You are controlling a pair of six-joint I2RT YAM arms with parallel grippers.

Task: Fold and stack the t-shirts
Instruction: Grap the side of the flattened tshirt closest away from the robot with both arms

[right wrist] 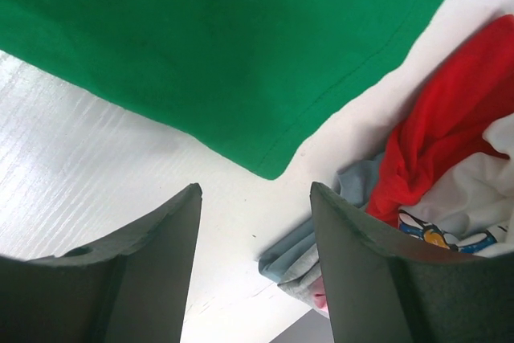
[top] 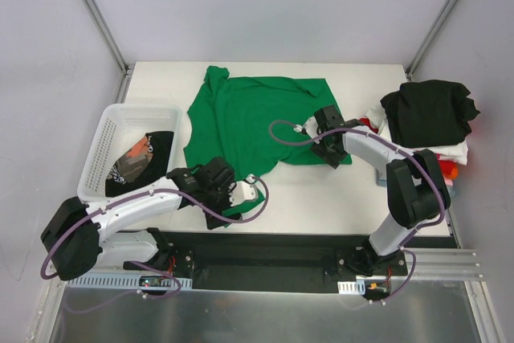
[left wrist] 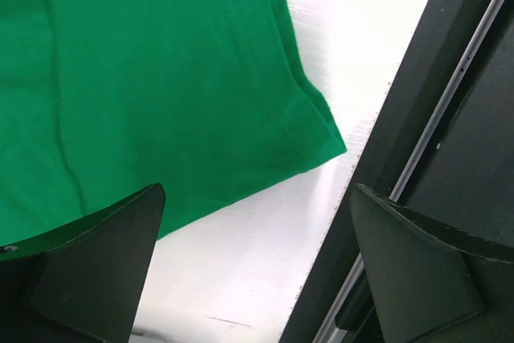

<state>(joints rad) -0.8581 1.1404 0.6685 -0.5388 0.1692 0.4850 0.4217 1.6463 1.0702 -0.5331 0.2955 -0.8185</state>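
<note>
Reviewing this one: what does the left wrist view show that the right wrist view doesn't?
Only left wrist: the black frame rail along the near edge of the table. Only right wrist: red cloth, white printed cloth and grey-blue cloth bunched together. Both: a corner of the green t-shirt flat on that table, with the left claw and right claw open and empty.

Top camera looks steeply down from the near side over the whole worktop (top: 321, 190). Each wrist camera sits close above it, facing down. All views share the green t-shirt (top: 249, 118).
</note>
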